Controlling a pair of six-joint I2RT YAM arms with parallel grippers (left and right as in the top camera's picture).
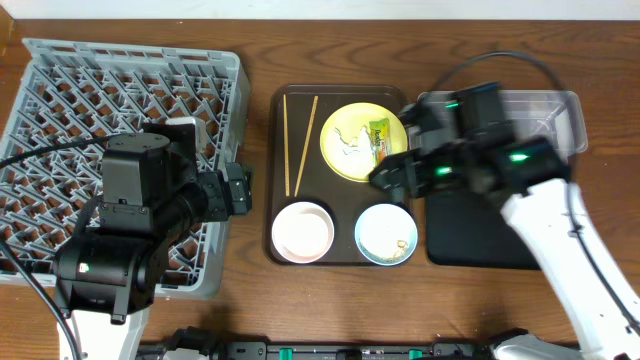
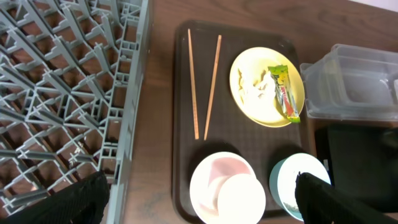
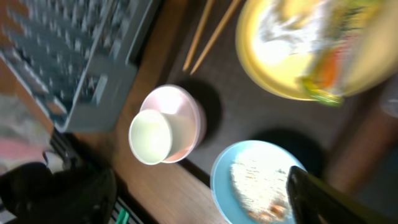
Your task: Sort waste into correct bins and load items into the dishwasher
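Robot test bench, dressed as meal clean-up scene.

- Dark brown serving tray sits mid-way along wood-grain table.
- On tray: yellow plate, chopsticks, white bowl, light blue bowl.
- Left of tray: grey dish rack standing straight on tabletop.
- Right of tray: clear tub, black tray.
- Either side of tray: left arm and right arm, black cables trailing, green lights lit.
- Near side of tray, at table edge: black mounting hardware.
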